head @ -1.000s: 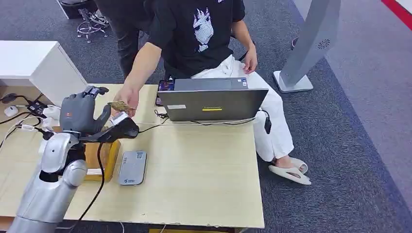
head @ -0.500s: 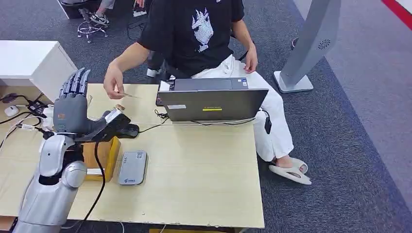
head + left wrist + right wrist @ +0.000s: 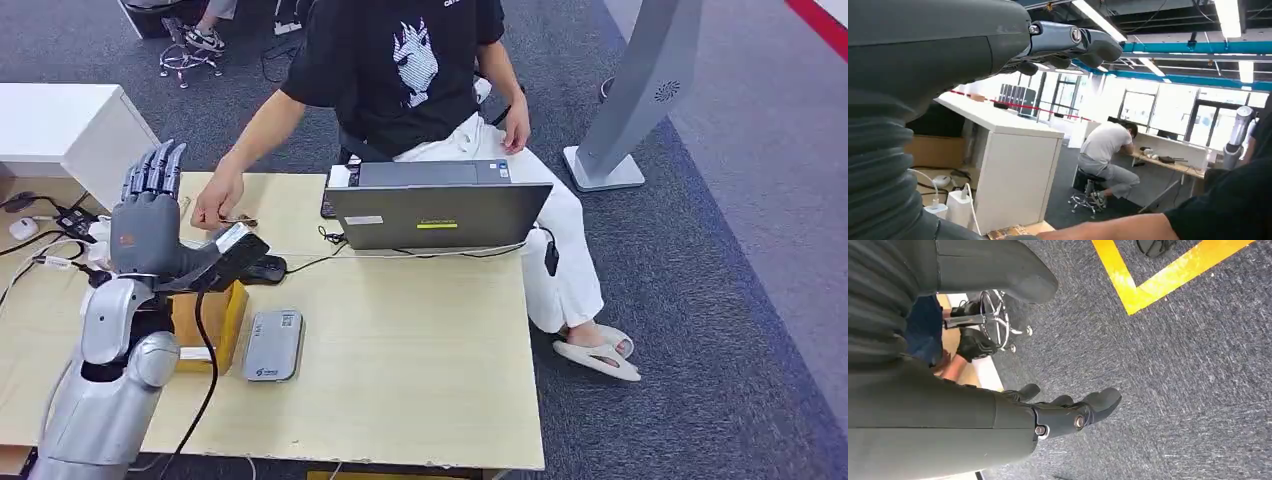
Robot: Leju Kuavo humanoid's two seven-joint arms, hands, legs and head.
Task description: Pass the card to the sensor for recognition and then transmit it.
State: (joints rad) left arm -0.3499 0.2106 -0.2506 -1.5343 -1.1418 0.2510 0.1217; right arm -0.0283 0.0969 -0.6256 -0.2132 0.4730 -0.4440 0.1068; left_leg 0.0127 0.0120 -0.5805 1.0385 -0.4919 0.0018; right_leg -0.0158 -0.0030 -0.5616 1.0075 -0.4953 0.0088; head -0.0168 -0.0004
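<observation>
Judging by the scene, we are at the very end of the task: the card [image 3: 238, 219] lies on the table [image 3: 420, 340] under the person's hand [image 3: 213, 208], just beyond our left hand [image 3: 148, 225], which is raised with fingers straight and apart, holding nothing. Our right hand [image 3: 1068, 415] hangs over the carpet, fingers loosely bent, empty. The sensor [image 3: 273, 344] sits flat, near the wooden box [image 3: 222, 318]. Next we likely need only lower the left arm clear of the cables. The card lies flat; its long axis seems to run across the table, though it is too small to be sure.
</observation>
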